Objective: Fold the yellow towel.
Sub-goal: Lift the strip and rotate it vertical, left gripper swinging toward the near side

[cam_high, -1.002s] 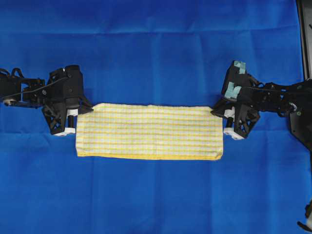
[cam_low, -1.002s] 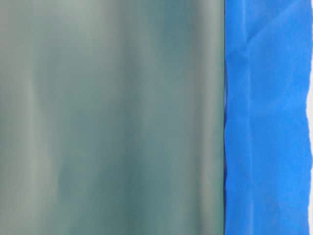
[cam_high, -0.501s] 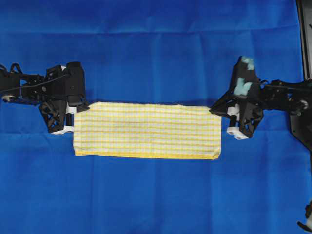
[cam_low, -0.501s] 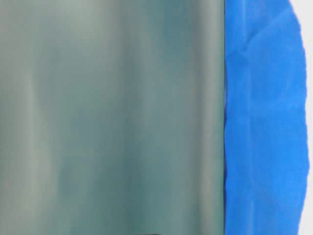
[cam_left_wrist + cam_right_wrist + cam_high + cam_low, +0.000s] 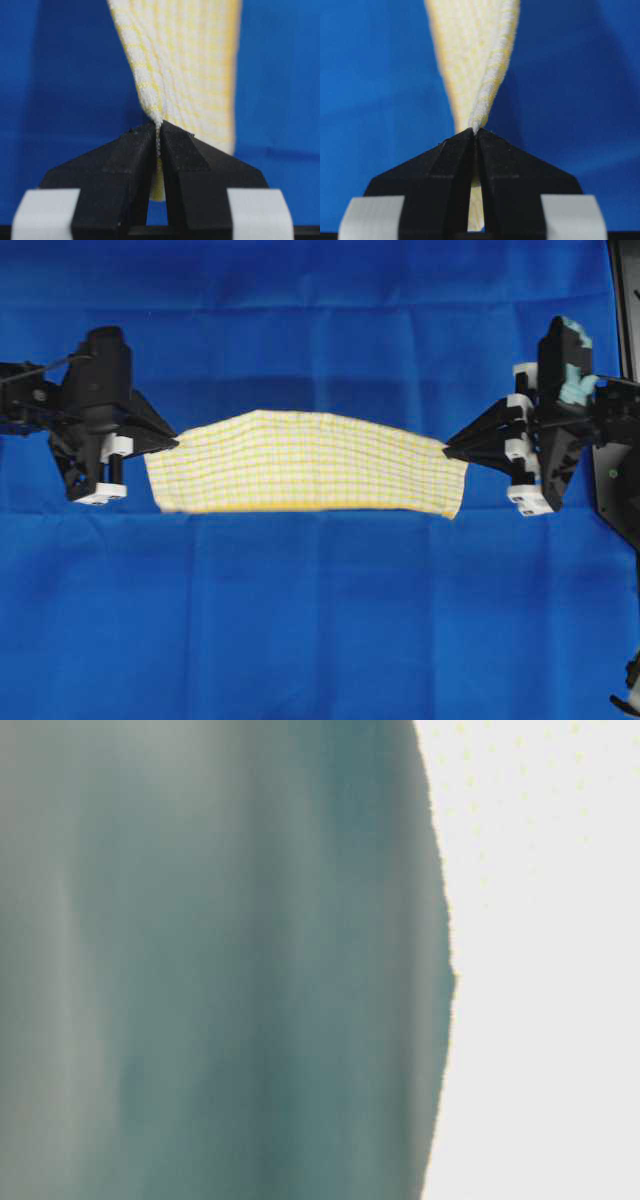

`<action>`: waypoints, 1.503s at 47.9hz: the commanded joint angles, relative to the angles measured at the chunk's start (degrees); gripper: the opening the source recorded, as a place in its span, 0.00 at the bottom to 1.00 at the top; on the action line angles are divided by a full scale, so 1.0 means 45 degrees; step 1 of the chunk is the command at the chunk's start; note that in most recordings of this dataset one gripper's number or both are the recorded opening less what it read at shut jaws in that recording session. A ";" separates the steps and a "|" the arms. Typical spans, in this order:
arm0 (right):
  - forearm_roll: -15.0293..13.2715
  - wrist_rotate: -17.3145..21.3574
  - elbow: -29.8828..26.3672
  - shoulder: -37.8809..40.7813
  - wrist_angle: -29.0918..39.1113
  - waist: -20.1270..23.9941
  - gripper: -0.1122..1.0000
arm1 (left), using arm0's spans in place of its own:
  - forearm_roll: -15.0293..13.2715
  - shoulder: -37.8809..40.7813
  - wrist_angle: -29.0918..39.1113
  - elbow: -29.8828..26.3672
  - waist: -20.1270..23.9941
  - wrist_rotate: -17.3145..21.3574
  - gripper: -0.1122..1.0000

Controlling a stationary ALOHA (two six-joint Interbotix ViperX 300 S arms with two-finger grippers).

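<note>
Left end effector (image 5: 172,443) and right end effector (image 5: 450,450) each clamp an end of the yellow towel (image 5: 305,476), lifted above the blue cloth (image 5: 320,620).

Stretched between two grippers above the blue cloth (image 5: 320,620): yellow towel (image 5: 310,475) in the middle, left gripper (image 5: 172,443) pinching its left end, right gripper (image 5: 450,451) pinching its right end, far edge arched

Bright even overhead light, soft shadow under yellow towel (image 5: 305,462), table-lvl view all blur w/ blown-out white at right, wrist backgrounds soft
</note>
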 commanded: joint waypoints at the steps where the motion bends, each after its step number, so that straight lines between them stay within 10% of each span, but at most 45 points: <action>1: -0.0156 0.0000 -0.0371 -0.0332 0.0098 -0.0039 0.12 | 0.0020 -0.0547 -0.0020 -0.0234 0.0000 0.0000 0.12; 19: -0.0391 -0.0039 -0.0469 -0.0137 -0.0566 -0.0215 0.12 | 0.0020 -0.0937 -0.0117 -0.0313 -0.0059 -0.0137 0.12; 36: -0.0879 -0.0059 -0.0957 0.1465 -0.1738 -0.2656 0.12 | 0.0020 -0.0039 -0.2109 -0.0801 -0.1738 -0.0176 0.12; 72: -0.2227 -0.0273 -0.3613 0.4922 -0.2324 -0.6094 0.12 | 0.0059 0.4531 -0.3047 -0.5078 -0.3965 0.0059 0.12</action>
